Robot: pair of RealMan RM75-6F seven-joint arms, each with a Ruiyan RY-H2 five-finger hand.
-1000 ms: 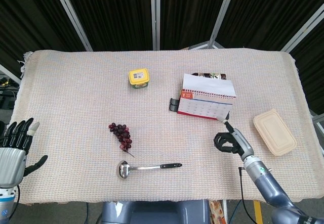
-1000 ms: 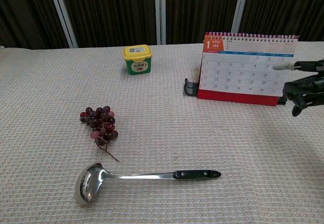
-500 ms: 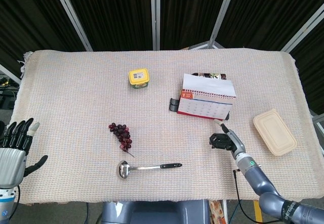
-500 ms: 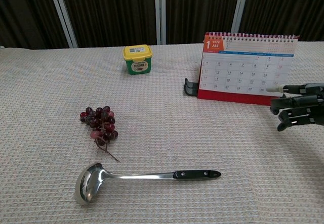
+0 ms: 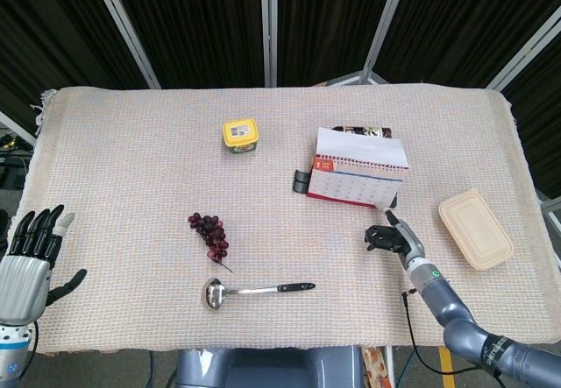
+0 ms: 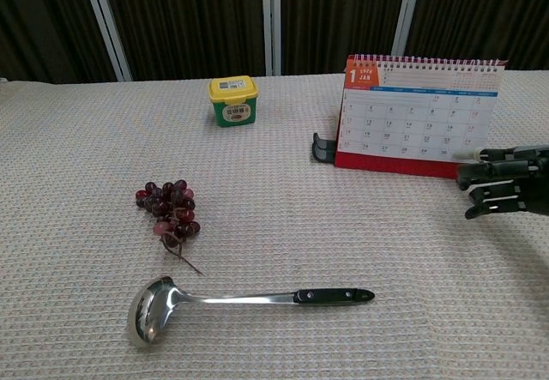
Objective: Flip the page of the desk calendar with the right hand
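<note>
The desk calendar stands right of the table's centre, its January page facing me, with flipped pages hanging over the back. My right hand is low over the cloth just in front of the calendar's lower right corner. Most of its fingers are curled in with nothing in them. In the chest view, one pale-tipped finger of this right hand points at the bottom right corner of the page; I cannot tell whether it touches. My left hand is off the table's front left corner, fingers spread, empty.
A yellow-lidded green tub stands at the back centre. Dark grapes and a steel ladle lie front left of centre. A beige lidded box sits right of my right hand. The black piece at the calendar's left end is its stand foot.
My right hand has dropped from mid-height at the page's right edge to the calendar's bottom right corner and shifted slightly left. The page has not moved. The left hand has barely moved.
</note>
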